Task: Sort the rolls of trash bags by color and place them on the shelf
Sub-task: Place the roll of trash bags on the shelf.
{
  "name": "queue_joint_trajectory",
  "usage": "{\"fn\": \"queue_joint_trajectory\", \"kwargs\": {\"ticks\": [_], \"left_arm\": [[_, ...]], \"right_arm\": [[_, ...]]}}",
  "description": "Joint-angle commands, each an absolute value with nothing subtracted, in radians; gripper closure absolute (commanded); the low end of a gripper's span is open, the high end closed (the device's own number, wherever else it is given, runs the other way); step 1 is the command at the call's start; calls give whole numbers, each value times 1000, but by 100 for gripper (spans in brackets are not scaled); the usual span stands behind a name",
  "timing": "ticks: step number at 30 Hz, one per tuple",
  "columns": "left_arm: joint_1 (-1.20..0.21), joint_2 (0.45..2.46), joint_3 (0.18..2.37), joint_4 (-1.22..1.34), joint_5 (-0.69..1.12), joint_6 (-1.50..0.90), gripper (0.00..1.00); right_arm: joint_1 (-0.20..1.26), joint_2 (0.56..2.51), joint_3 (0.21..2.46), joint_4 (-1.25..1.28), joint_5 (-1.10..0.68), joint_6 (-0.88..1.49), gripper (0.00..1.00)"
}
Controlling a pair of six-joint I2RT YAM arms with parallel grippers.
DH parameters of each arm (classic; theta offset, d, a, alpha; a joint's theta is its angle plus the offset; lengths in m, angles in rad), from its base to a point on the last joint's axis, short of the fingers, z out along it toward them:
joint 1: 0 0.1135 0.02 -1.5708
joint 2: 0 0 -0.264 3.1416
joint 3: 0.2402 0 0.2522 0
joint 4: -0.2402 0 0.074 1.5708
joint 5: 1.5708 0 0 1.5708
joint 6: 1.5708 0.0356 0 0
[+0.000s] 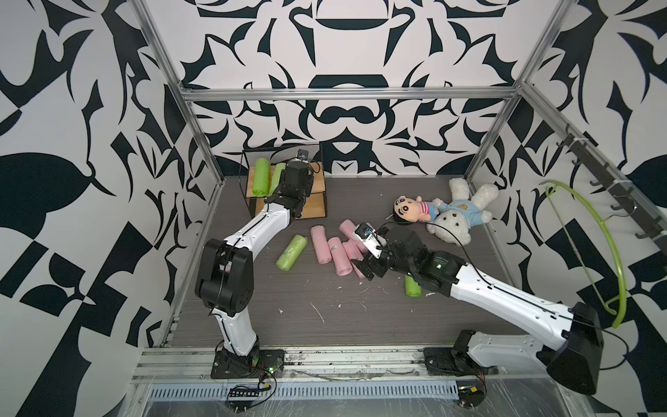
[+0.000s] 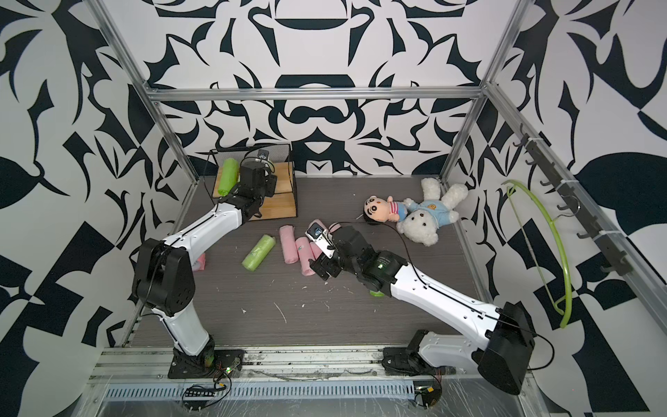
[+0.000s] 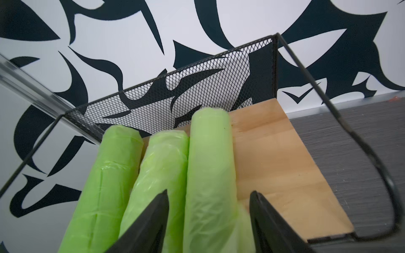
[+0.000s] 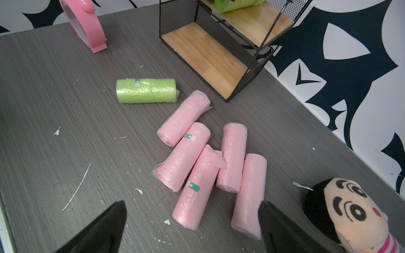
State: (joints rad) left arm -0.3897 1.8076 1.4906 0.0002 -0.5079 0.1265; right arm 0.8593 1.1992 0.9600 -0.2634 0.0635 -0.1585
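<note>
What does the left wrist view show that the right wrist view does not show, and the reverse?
Only the left wrist view: three lime-green rolls side by side on the top board of the shelf, with the left tool open around one roll. Only the right wrist view: five pink rolls and one green roll on the table, a pink alarm clock, a doll's head, the bare lower board, the open right tool. Both: the shelf, green rolls on its top board, the grey table.

Left arm [image 1: 252,231] and right arm [image 1: 505,296]: white, screw-dotted shells, black joint housings, thin black cables. Jaws black, tapered; green light [image 1: 439,266] behind the right pair.
</note>
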Motion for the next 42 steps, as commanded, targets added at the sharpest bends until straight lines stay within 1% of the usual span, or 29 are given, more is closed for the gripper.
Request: {"fn": "queue_joint_trajectory", "kwargs": {"ticks": [1,7,14,27,42], "left_arm": [[-385,1873,1593,-87,-492,172,35],[-385,1982,1734,-170,-518,244,35],[-375,2073,1838,-206,-561,320,35],[-315,2076,1849,-234,-586,312,35],[-290,2091,1890,-280,-583,265,35]], "right_arm": [[858,1204,976,-227,54,-141,0],[858,1208,983,-234,52,-137,0],[858,1201,980,-240,57,-129,0],[857,1169,936,-232,71,-115,0],[858,1132,903,-232,83,-94,0]]}}
